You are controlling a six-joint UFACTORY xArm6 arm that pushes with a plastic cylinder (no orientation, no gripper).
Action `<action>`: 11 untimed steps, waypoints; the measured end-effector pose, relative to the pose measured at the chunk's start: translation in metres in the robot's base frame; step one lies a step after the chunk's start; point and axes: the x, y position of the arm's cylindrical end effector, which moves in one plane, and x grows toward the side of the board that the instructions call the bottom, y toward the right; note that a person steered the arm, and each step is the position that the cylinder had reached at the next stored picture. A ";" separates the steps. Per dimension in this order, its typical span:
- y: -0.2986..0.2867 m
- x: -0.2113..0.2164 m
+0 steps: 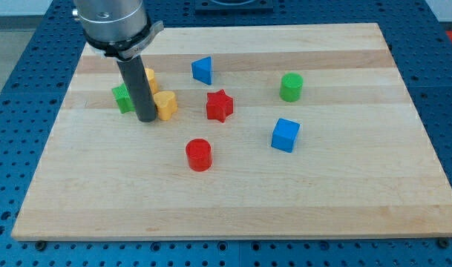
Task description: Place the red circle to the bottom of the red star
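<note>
Red circle (199, 154) nearest view's bottom, below and slightly left of red star (219, 105), apart from it, my tip (146, 118) a bare rod, gripping nothing, touching yellow block (165, 104), green block (122, 98) behind rod.

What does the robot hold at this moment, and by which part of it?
Nothing is held: the arm ends in a plain rod. My tip rests on the board between a green block and a yellow block, away from the red circle.
</note>
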 end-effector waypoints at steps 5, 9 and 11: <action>0.032 0.104; 0.165 0.104; 0.189 0.104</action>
